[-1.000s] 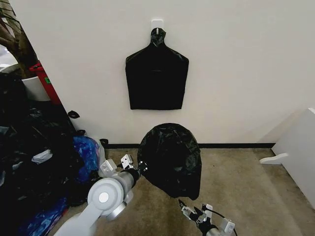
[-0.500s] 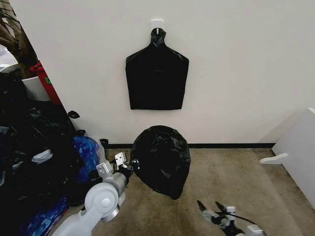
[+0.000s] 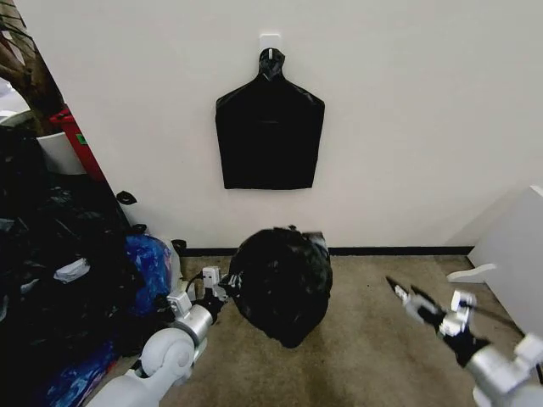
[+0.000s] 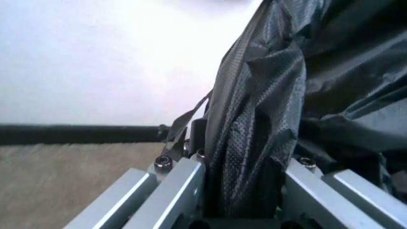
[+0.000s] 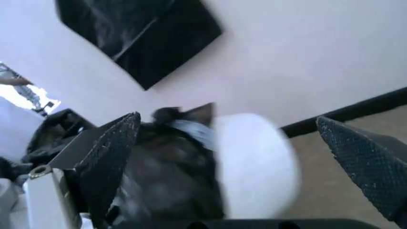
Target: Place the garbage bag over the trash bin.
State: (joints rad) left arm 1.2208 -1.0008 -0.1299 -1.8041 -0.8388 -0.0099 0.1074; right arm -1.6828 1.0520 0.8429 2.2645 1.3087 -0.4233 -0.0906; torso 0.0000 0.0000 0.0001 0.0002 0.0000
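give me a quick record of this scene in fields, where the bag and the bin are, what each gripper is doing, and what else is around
garbage bag: black, crinkled, draped over the trash bin on the floor by the wall; one side of the white bin is bare in the right wrist view
left gripper: shut on the garbage bag at its left edge
right gripper: open, off to the right of the bag, holding nothing
bag pack: flat, black, hanging from a hook on the wall above the bin
bag heap: black and blue, on the floor at the left
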